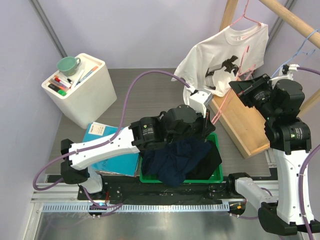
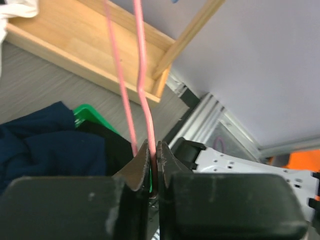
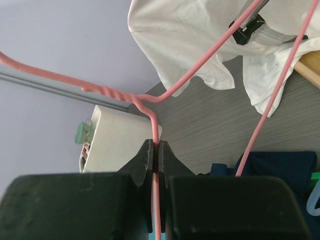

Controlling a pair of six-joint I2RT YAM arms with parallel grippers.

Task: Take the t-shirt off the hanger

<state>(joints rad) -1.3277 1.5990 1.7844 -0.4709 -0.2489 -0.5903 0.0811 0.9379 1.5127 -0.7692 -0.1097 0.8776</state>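
Observation:
A white t-shirt [image 1: 220,57] with a black print hangs on a pink wire hanger [image 1: 248,17] at the wooden rack, back right. My left gripper [image 1: 208,121] is below the shirt, over the green bin, and its jaws [image 2: 154,160] are shut on a lower wire of a second, empty pink hanger [image 2: 142,90]. To the shirt's right, my right gripper [image 1: 236,89] has its jaws [image 3: 156,150] shut on that empty hanger [image 3: 150,102] just below the twisted neck. The t-shirt [image 3: 200,45] drapes beyond that wire.
A green bin [image 1: 218,176] in front holds dark clothes [image 1: 180,160]. The wooden rack base [image 1: 242,125] lies right of it. A white box [image 1: 85,92] with a mug and pens stands at the left, a blue book [image 1: 107,150] in front. A blue hanger [image 1: 307,40] hangs at the far right.

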